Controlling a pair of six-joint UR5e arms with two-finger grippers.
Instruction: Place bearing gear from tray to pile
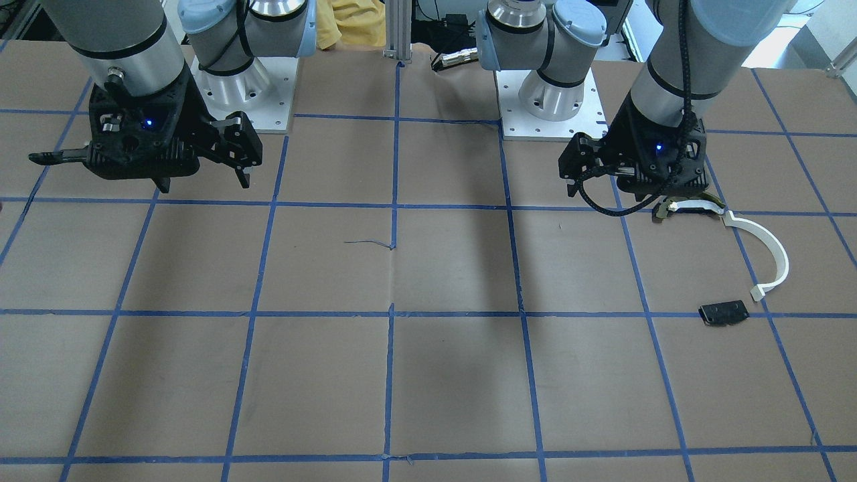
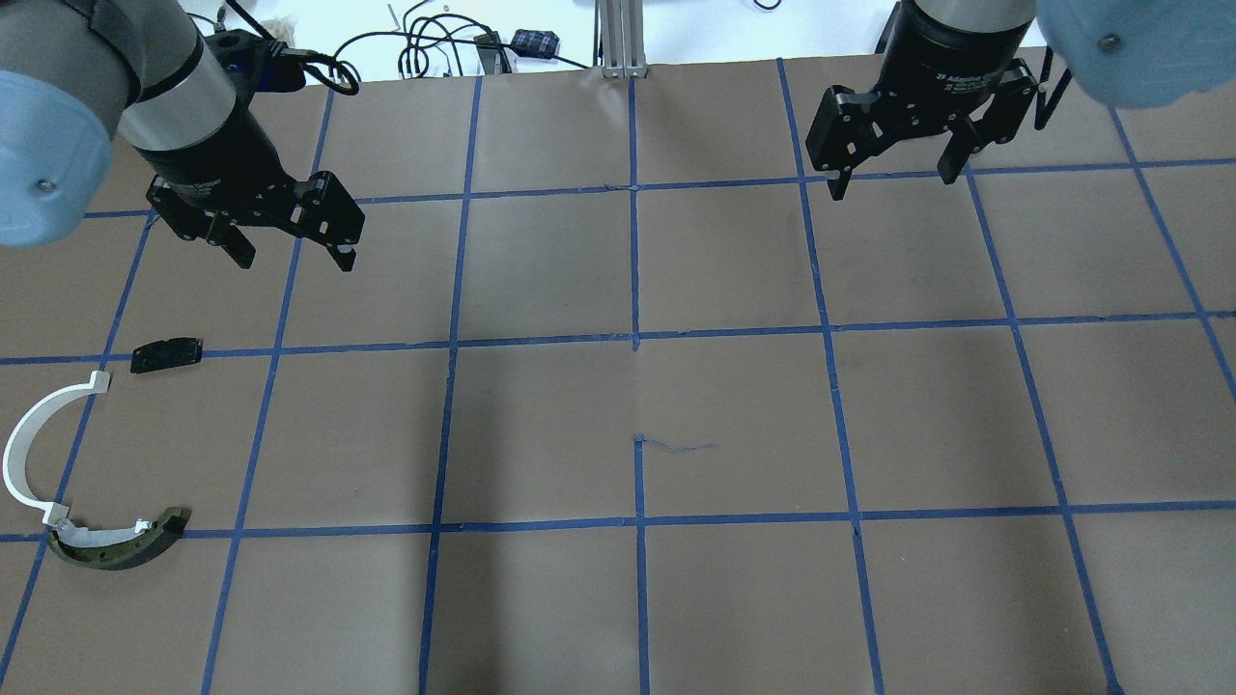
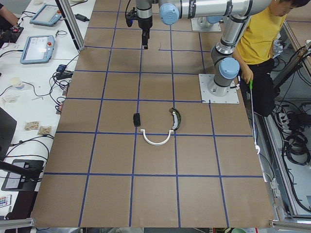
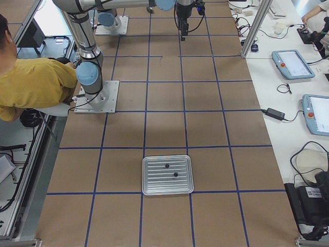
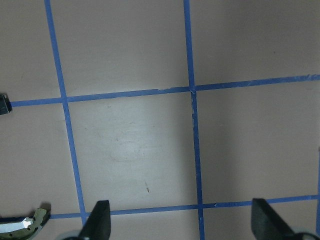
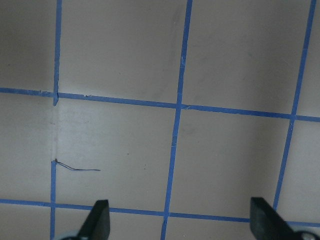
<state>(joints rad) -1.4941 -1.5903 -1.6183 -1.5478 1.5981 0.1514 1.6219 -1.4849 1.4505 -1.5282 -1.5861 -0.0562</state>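
Two tiny black bearing gears sit inside the metal tray in the right-end view, the far gear and the near gear. They lie apart from each other, and both are too small for me to make out their shape. The tray rests on the brown table with its blue tape grid, toward the robot's right end and well apart from both arms. My left gripper hangs above the table with its jaws spread wide and nothing between them. Its wrist camera shows only bare paper between the two fingertips. My right gripper is released too, jaws apart and empty, over a bare square on the other side. The pile lies on the robot's left. The flat black plate is near the left gripper. The white arc strip curves away from the plate, and one end touches the dark curved piece with its yellowish edge. Neither gripper touches any of these parts.
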